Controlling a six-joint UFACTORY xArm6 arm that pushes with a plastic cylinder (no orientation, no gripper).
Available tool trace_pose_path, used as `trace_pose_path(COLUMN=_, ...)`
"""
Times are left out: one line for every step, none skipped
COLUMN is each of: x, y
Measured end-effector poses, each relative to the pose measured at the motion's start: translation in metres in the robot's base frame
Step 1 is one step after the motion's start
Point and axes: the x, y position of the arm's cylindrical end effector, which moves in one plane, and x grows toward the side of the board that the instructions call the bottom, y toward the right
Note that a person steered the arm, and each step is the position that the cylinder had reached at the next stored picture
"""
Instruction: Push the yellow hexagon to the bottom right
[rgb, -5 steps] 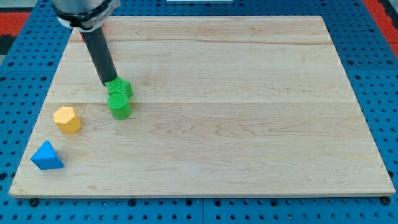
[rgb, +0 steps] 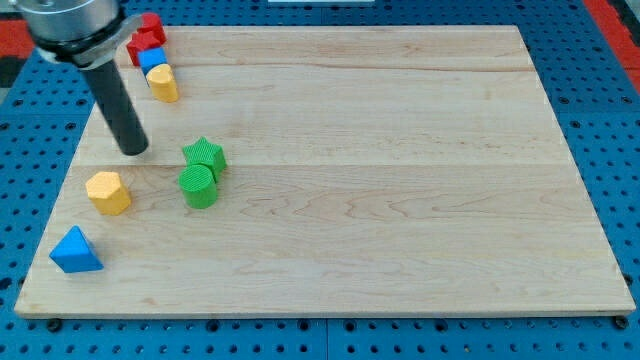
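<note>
my tip (rgb: 135, 151) | no hand in view, nothing held | touches nothing, above bare board behind yellow hexagon (rgb: 108, 192)

Pale, smooth-grained wooden board (rgb: 400, 150) on a blue perforated metal-like base (rgb: 600, 40); matt dark rod (rgb: 118, 110); ribbed, plastic-looking green blocks (rgb: 200, 186); smooth matt yellow hexagon (rgb: 108, 192).

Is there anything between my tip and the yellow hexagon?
No. In the camera view, only bare board lies between my tip and the yellow hexagon, which sits below it.
</note>
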Motion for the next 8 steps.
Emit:
trace_pose_path(x=0.017, y=-0.027)
trace_pose_path(x=0.037, y=-0.011)
trace_pose_path(x=0.051, y=0.010)
trace_pose_path(x=0.058, y=-0.019)
trace_pose_path(x=0.079, y=-0.008)
trace_pose_path(x=0.076, y=0.029)
trace_pose_path(x=0.084, y=0.056)
trace_pose_path(x=0.090, y=0.035)
